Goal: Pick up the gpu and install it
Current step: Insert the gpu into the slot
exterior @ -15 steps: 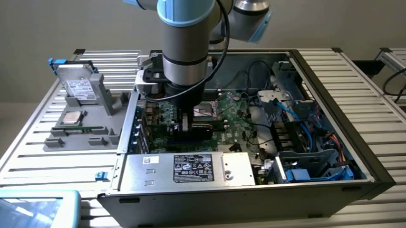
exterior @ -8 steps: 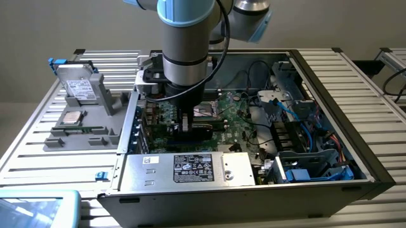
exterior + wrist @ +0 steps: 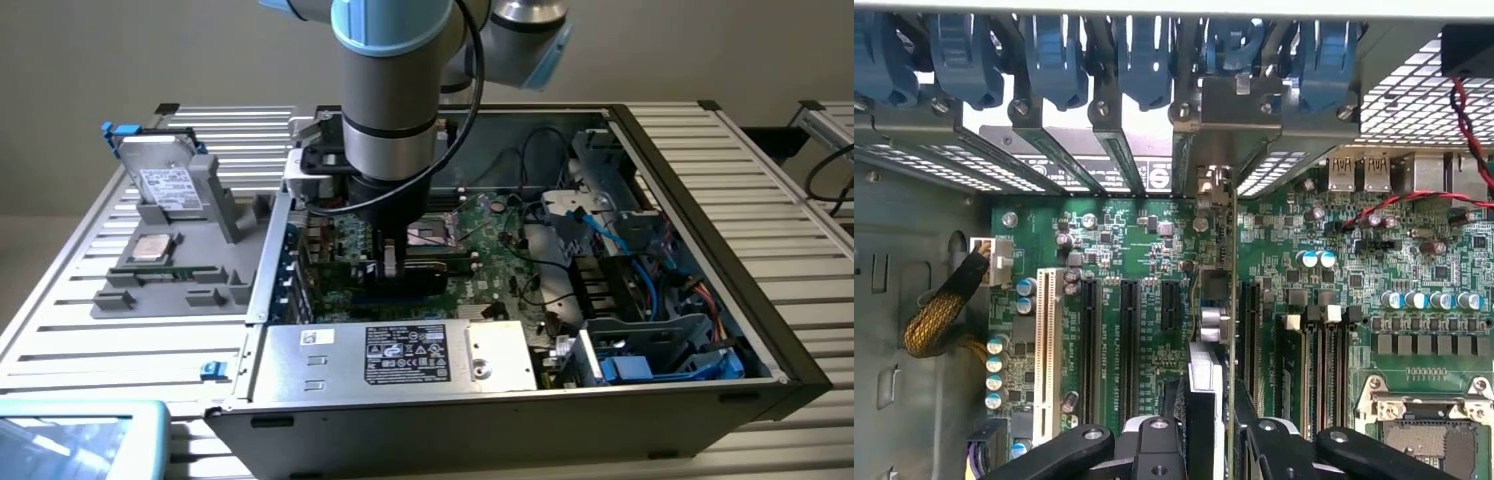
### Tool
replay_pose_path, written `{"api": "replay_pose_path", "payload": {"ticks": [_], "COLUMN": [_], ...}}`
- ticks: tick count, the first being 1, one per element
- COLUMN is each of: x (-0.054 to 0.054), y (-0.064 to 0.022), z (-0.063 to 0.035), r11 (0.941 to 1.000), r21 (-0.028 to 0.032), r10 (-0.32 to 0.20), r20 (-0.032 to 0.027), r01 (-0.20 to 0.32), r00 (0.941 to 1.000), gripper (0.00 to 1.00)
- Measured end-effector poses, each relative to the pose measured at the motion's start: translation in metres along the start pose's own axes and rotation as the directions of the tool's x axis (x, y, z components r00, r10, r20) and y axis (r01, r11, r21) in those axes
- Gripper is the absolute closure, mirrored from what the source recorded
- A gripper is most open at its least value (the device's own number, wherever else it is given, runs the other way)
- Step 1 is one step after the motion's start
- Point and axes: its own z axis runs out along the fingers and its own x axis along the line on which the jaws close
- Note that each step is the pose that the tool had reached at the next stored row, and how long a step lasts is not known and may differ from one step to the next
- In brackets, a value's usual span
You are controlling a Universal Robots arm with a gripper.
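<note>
The gpu (image 3: pixel 1204 385) stands on edge inside the open computer case, its lower edge down at the motherboard (image 3: pixel 1144 250) along an expansion slot. Its metal bracket (image 3: pixel 1214 130) lines up with the rear slot openings. My gripper (image 3: pixel 1206 445) is shut on the card's top edge, with a black finger (image 3: pixel 1154 440) on each side. In the exterior view the gripper (image 3: pixel 388 262) reaches straight down into the case (image 3: pixel 694 200), and the gpu (image 3: pixel 411 279) shows as a dark block beneath it.
Blue slot latches (image 3: pixel 1054 60) line the rear wall. Free expansion slots (image 3: pixel 1129 340) lie beside the card; memory slots (image 3: pixel 1324 360) and the CPU socket (image 3: pixel 1429 420) are on the other side. A grey tray (image 3: pixel 160 290) outside holds a hard drive (image 3: pixel 171 185). The power supply (image 3: pixel 400 355) fronts the case.
</note>
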Motion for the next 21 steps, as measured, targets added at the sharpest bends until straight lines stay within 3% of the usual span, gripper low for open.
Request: {"api": "replay_pose_path", "payload": {"ticks": [21], "x": [-0.0003], "y": [0.0001], "z": [0.0016], "r11": [0.9999], "r21": [-0.0012], "r10": [-0.013], "r20": [-0.0019], "r01": [0.013], "r00": [0.9999], "gripper": [0.72]}}
